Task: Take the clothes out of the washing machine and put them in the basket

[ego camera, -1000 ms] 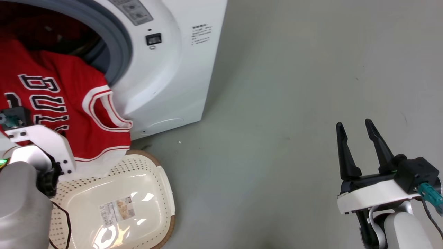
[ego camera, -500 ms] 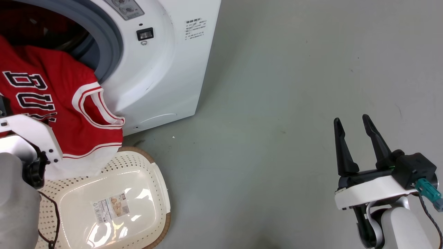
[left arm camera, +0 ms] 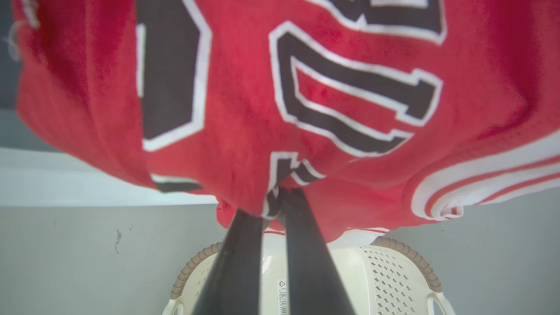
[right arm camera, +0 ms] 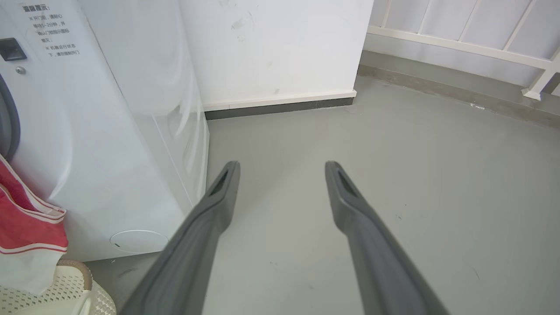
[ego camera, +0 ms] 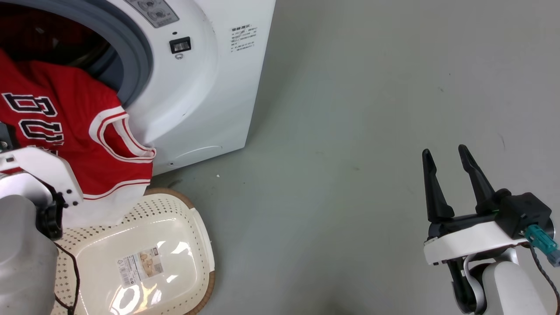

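The grey floor (ego camera: 372, 109) carries the white washing machine (ego camera: 205, 96), which stands at the upper left of the head view. The cream basket (ego camera: 202, 238) sits on the floor just in front of the machine's base. A small white speck (ego camera: 217, 176) lies on the bare floor near both.

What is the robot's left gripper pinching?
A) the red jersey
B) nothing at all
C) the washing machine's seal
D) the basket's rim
A: in the left wrist view the left gripper has its fingers closed on a fold of the red jersey, above the basket.
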You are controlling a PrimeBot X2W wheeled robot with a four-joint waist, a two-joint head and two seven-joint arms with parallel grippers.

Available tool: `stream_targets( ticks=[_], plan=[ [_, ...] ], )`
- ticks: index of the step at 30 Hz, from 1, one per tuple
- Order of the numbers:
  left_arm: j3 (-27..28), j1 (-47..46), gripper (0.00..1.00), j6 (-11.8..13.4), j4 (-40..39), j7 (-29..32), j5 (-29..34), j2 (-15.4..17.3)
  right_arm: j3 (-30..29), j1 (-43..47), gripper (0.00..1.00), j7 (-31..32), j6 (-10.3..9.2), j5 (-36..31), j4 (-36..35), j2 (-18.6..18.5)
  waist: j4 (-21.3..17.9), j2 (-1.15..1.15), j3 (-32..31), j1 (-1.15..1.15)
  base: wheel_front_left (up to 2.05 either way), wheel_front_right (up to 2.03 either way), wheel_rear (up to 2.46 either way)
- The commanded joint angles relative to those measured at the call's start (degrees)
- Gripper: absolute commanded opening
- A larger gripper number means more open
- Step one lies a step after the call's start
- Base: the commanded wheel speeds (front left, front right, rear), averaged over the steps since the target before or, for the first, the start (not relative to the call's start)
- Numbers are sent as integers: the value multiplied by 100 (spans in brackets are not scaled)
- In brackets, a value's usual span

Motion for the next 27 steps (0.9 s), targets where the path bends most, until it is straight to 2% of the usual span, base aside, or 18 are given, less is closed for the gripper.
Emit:
stream_targets(
  ticks=[1, 8, 17, 27],
  plan=[
    [1, -23, 0, 15, -73, -136, 29, 10, -15, -24, 100, 12, -4, -37, 7, 0, 22, 0, -60, 0, 0, 0, 0],
    [-42, 340, 0, -9, -102, -860, 29, -136, -93, 153, 100, 97, -4, -87, -78, 1, 191, 0, -440, 0, 0, 0, 0],
    [-163, 747, 0, 133, -615, -1897, 127, -463, -203, 402, 100, 303, -4, -226, -366, 0, 537, 0, -944, 0, 0, 0, 0],
    [-345, 1493, 0, 347, -1847, -2171, 193, -788, -323, 714, 100, 549, -4, -317, -700, 0, 852, 0, -1348, 0, 0, 0, 0]
  ],
)
